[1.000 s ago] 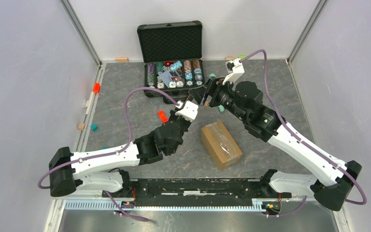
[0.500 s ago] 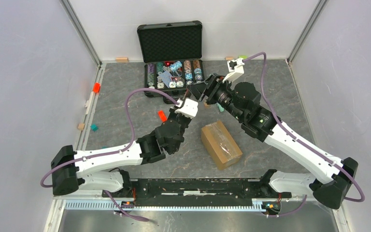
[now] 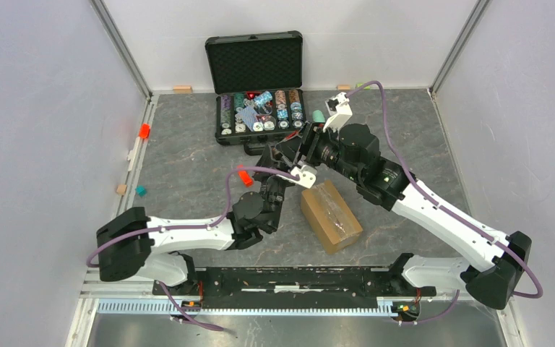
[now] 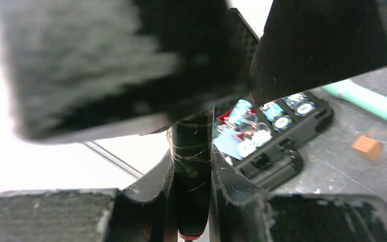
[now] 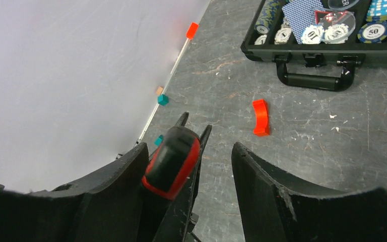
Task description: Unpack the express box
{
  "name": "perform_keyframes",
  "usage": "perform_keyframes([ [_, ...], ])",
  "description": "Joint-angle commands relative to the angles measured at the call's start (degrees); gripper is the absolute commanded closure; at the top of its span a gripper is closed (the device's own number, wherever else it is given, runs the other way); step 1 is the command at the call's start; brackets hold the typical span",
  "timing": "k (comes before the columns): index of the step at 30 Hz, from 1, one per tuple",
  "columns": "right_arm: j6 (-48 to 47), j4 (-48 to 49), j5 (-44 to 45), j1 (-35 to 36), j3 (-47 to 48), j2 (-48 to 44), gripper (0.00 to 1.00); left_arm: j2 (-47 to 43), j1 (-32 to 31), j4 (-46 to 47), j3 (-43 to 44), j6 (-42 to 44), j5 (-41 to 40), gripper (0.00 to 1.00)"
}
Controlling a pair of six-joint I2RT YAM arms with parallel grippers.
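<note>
**Two robot hands meet at a tool above a closed cardboard box**

Seen from above, a small brown cardboard box (image 3: pixel 331 215) lies on the grey worktop (image 3: pixel 188 166), a little right of centre and nearer the arms' bases than the back wall. It sits at a slant. Its flaps are shut and glossy clear tape runs along the top. Neither hand touches it.

Both arms reach toward the middle of the worktop, and their hands meet just beyond the far end of the box. The left hand (image 4: pixel 192 159) is clamped on a tool (image 5: pixel 171 161) with a black handle edged in red, its two fingers pressed against the handle's sides. The right hand (image 5: pixel 194 156) has its fingers apart, one on either side of the red-edged end of the tool. That end lies close against one finger, and a clear gap separates it from the other.

Behind the hands, against the back wall, a black case (image 3: pixel 254 61) stands open with its foam-lined lid raised. Poker chips and playing cards fill its tray.

A small curved red piece (image 3: pixel 243 175) lies on the worktop just left of the hands. A pale green cylinder (image 3: pixel 318 116) lies just right of the case. By the left wall are an orange block (image 3: pixel 144 131) and a teal block (image 3: pixel 140 191).
</note>
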Motion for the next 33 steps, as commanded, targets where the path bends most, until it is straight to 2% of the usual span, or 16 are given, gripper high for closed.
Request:
perform_keyframes([
  [1,-1.64,0.01,-2.7,0.23,2.75,-0.08,0.34,3.79,-1.17,24.8,0.79,22.49,-0.21,0.98],
  [7,-0.37,8.14,-5.02,-0.41,-0.69,-1.35,0.35,6.43,-2.56,32.8,0.47,30.41,1.14,0.98],
  [9,-0.82,8.16,-5.07,-0.52,-0.48,-1.36,0.36,6.67,-2.69,33.2,0.6,31.48,1.4,0.98],
  [18,-1.73,11.15,-4.1,-0.59,-0.39,-1.2,0.53,5.74,-3.42,33.2,0.53,33.3,3.15,0.98],
  [21,-2.09,11.15,-3.9,-0.59,-0.49,-0.99,0.69,5.92,-3.47,33.11,1.2,33.44,2.7,0.97],
  [24,-3.74,9.59,-1.86,-0.59,0.29,-1.08,0.94,5.68,-3.44,32.76,2.14,32.69,0.69,0.89],
  [25,-4.71,8.96,-1.12,-0.6,0.74,-1.17,1.0,5.04,-3.5,31.36,2.27,31.68,0.13,0.87],
  [27,-6.37,8.73,-0.05,-0.59,1.52,-1.26,1.0,2.97,-3.48,25.69,2.37,27.4,-1.04,0.77],
  [29,-9.04,6.09,1.34,-0.75,2.55,-1.4,1.0,-0.73,-3.43,11.68,3.16,18.55,-2.24,0.47],
  [30,-10.73,5.32,2.19,-1.04,3.09,-1.53,1.0,-3.36,-3.47,1.23,4.06,11.9,-2.33,0.35],
  [31,-12.4,4.94,2.31,-1.65,3.64,-1.64,1.0,-6.8,-3.46,-10.98,5.5,4.89,-1.34,0.29],
  [32,-13.99,4.14,2.41,-2.59,4.2,-1.78,1.0,-9.93,-3.39,-23.94,7.31,-5.75,1.07,0.24],
  [33,-15.24,3.71,1.85,-3.76,4.52,-1.93,1.0,-13.45,-2.99,-37.29,9.96,-14.22,5.88,0.17],
])
